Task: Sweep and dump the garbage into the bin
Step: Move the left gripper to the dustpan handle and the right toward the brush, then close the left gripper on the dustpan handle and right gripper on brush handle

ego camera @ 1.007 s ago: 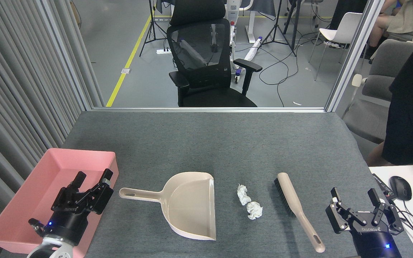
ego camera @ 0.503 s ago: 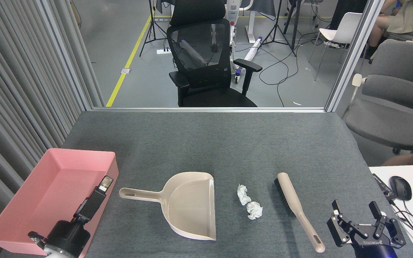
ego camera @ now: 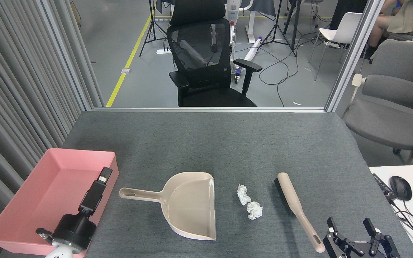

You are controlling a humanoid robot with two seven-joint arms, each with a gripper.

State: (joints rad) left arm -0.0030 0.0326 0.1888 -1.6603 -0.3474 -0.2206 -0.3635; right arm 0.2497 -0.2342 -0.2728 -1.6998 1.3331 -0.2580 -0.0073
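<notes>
Over the last second your left gripper (ego camera: 100, 181) has rolled edge-on above the bin (ego camera: 54, 168), so you cannot tell how its jaws stand. Your right gripper (ego camera: 351, 231) has dropped toward the lower frame edge, jaws wide and empty, just beside the brush (ego camera: 298, 209) handle. The garbage (ego camera: 249, 202) lies unswept on the tabletop (ego camera: 206, 143) between brush and dustpan (ego camera: 188, 204). Both arms look to be lining up for tool grasps; nothing is swept yet.
</notes>
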